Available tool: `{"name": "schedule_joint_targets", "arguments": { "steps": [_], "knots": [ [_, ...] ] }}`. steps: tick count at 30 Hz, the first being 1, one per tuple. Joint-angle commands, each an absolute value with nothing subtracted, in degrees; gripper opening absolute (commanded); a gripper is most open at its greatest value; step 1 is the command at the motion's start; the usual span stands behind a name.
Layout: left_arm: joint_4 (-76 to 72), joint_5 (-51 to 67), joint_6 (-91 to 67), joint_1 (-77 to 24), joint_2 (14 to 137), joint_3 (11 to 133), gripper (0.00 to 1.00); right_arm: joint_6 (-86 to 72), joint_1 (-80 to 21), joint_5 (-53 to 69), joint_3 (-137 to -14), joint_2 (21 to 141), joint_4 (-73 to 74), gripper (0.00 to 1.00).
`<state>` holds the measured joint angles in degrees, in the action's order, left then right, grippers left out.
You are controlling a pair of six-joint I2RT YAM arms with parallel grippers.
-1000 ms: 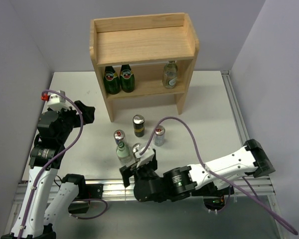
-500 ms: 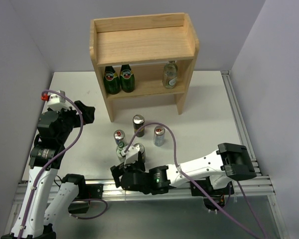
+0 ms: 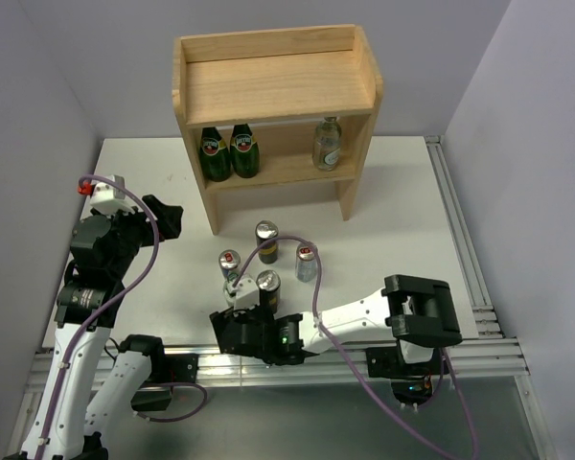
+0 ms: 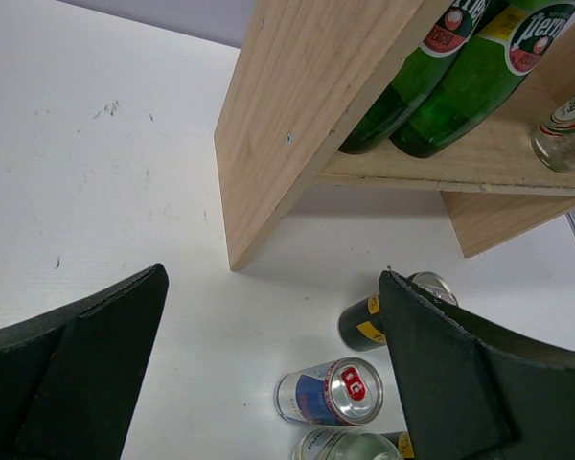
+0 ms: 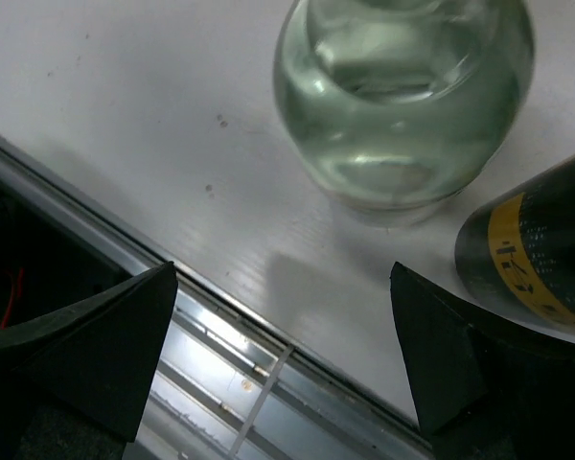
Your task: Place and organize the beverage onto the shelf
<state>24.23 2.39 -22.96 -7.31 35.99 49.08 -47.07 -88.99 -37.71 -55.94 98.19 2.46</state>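
Sitting on the shelf's (image 3: 278, 86) lower tier: two green bottles (image 3: 228, 153) + one clear bottle (image 3: 327, 144). Its top board is bare, so approx. a third done. On the table (image 3: 402, 211): four slim cans (image 3: 266, 241) & a second clear bottle (image 5: 402, 96), just ahead of the right gripper (image 5: 283, 287), jaws spread, empty. Left gripper (image 4: 270, 280) hangs near the shelf's side, likewise spread, holding nothing.

This is a robotics lab test cell: a white counter (image 3: 402, 201) boxed in by bare grey walls (image 3: 38, 67). Aluminium rails (image 3: 459, 244) run along its right and near edges. Two cabled robot arms (image 3: 84, 287) are bolted at the near edge.
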Motion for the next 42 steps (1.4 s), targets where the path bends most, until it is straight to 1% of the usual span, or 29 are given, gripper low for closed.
{"name": "schedule_joint_targets", "arguments": {
  "steps": [1, 5, 12, 22, 34, 42],
  "knots": [
    [21.5, 3.8, -22.0, -6.9, 35.3, 49.2, 0.99, -48.3, -87.3, -39.6, -57.1, 99.8, 0.2, 0.99],
    [21.4, 4.2, -21.9, -6.9, 35.4, 49.1, 0.99, -46.8, -84.8, -39.2, -57.0, 102.6, -3.9, 0.99],
    [21.4, 4.2, -21.9, -6.9, 35.7, 49.1, 0.99, -44.9, -83.0, -39.0, -59.2, 106.6, -6.7, 0.99],
    [21.3, 4.4, -21.9, -6.9, 36.0, 49.1, 0.99, -44.5, -82.9, -39.7, -59.4, 107.0, -7.6, 0.99],
    [21.2, 4.6, -21.9, -6.9, 36.3, 49.1, 0.99, -40.7, -82.2, -47.4, -62.4, 109.7, -8.8, 0.99],
    [21.1, 4.9, -21.9, -6.9, 36.6, 49.1, 0.99, -40.1, -81.2, -51.1, -64.2, 112.5, -9.3, 0.96]
  ]
}}
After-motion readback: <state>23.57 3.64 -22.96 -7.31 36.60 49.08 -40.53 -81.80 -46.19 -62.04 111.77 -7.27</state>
